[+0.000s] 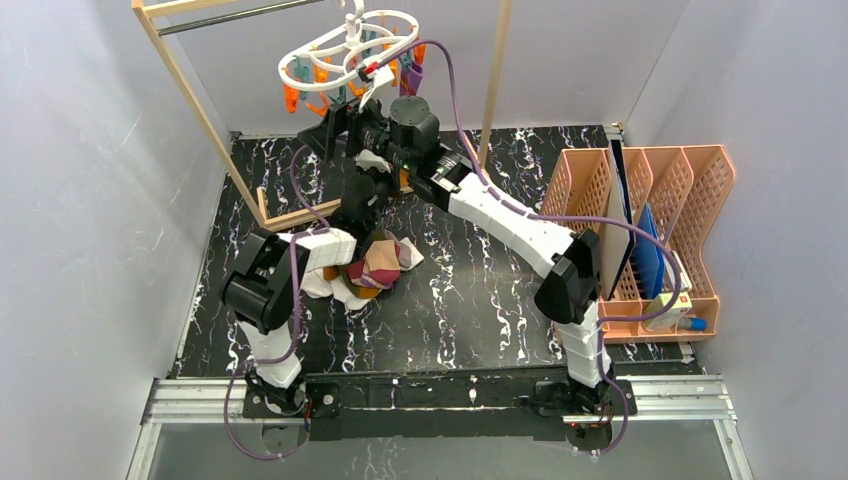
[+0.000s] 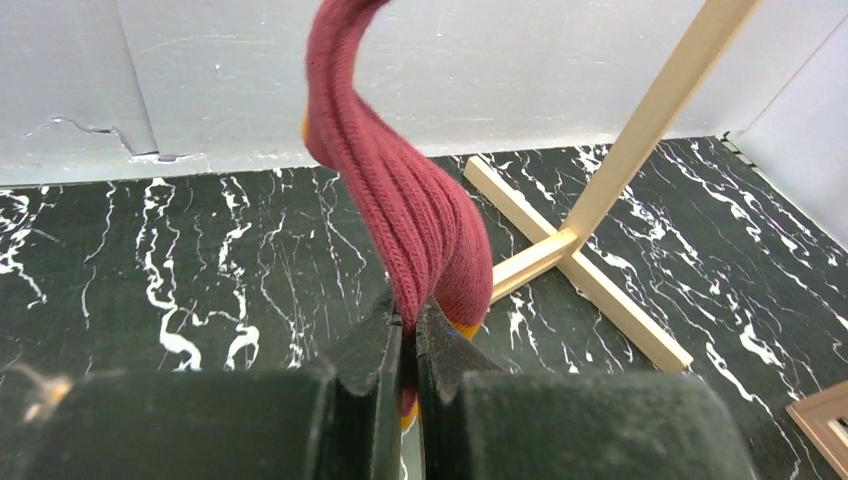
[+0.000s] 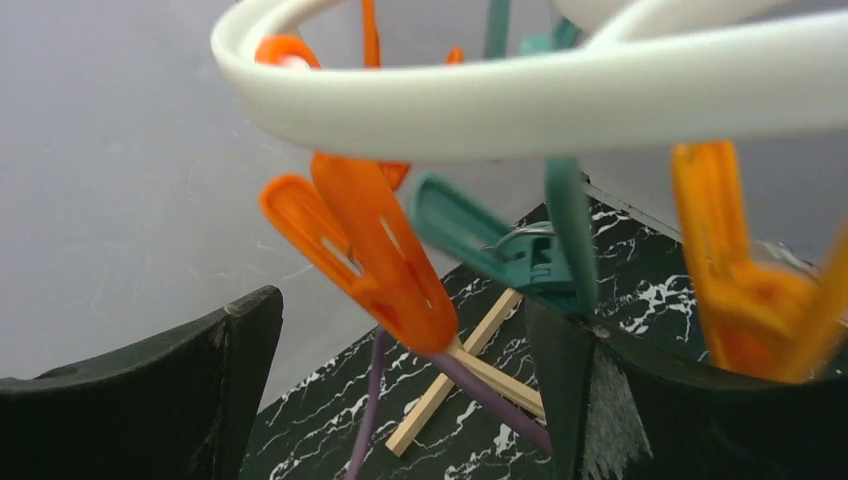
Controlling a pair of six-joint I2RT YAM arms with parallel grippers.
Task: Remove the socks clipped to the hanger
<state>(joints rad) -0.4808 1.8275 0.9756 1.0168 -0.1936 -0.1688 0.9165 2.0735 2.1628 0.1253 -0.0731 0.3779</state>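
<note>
One maroon sock point(image 2: 400, 190), pinched tight at its lower end in the left hand point(image 2: 408, 335), with orange trim showing just beside the fingers point(image 2: 365, 365). Stretched upward from there and out of the wrist view, so no telling here what grips its top. Hard to make out from overhead among the arms. Beyond that hand, a wooden frame point(image 2: 640, 130) standing on the marbled counter point(image 2: 200, 270).

At the right hand point(image 3: 405, 320), spread wide and closed on nothing. An orange peg point(image 3: 385, 260) and a teal peg point(image 3: 500, 240) dangling between its fingers, the white ring of the hanger point(image 3: 520, 100) just above.

Seen only from overhead: a heap of loose socks point(image 1: 375, 265) on the counter, nearer the arm bases than either hand.
</note>
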